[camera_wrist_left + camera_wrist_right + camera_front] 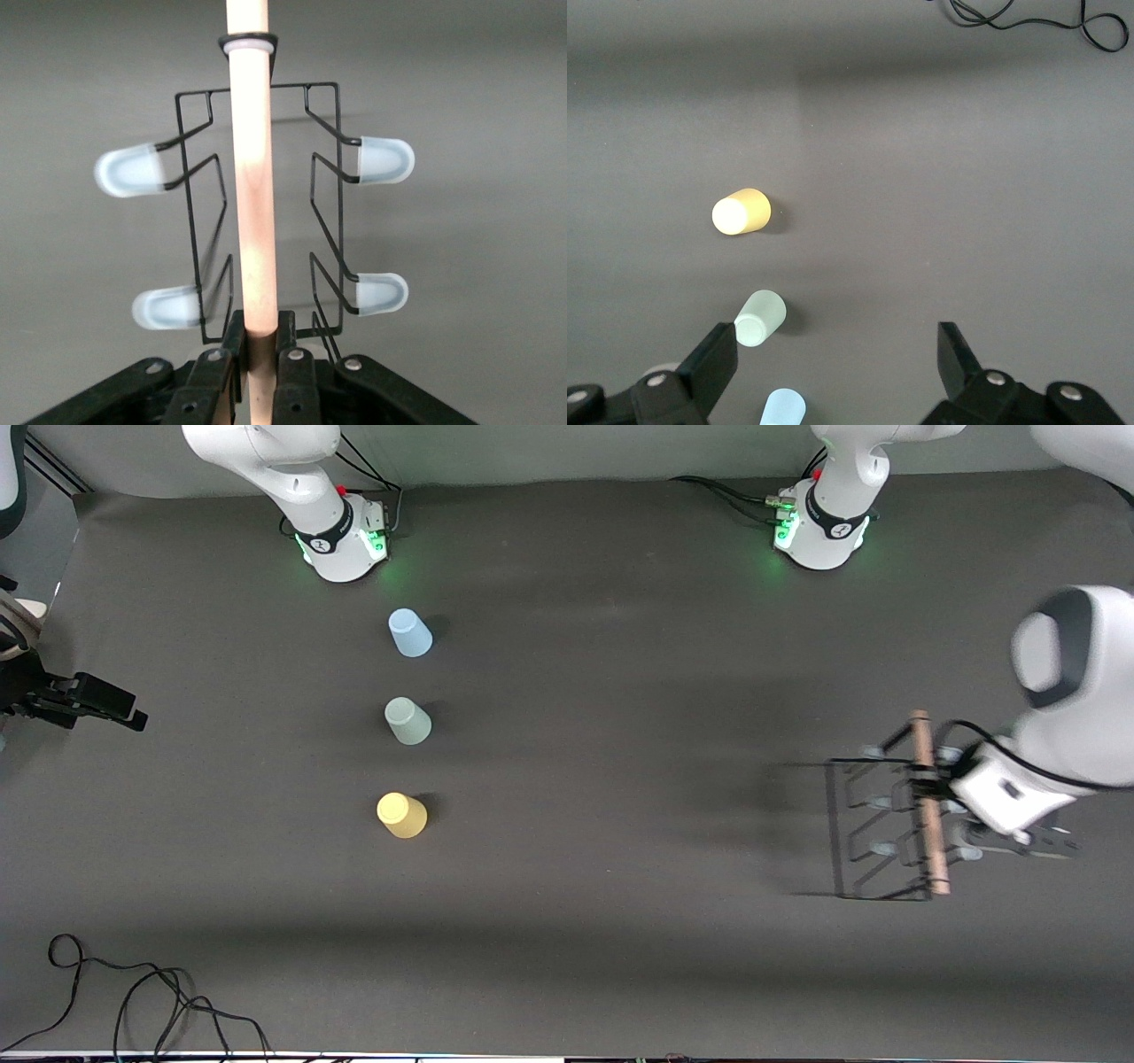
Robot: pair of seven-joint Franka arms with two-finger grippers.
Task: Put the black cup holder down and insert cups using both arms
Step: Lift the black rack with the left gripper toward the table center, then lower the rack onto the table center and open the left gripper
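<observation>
The black cup holder (pixel 877 828) is at the left arm's end of the table, upright, with its wooden handle (pixel 928 806) on top. My left gripper (pixel 926 788) is shut on the handle (pixel 251 195); its fingers (pixel 232 341) clamp the rod from both sides. Four capped pegs (pixel 385 159) show below. The holder hangs clear of the table. Three cups stand mouth down in a row near the right arm's base: light blue (pixel 409 633), grey-green (pixel 407 720), yellow (pixel 401 815). My right gripper (pixel 837 345) is open and empty, high over the cups (pixel 741 212).
My right gripper reaches in over the table edge at the right arm's end. Loose cables (pixel 133 992) lie at the table's near corner on that side. The dark mat (pixel 620 735) between the cups and the holder is bare.
</observation>
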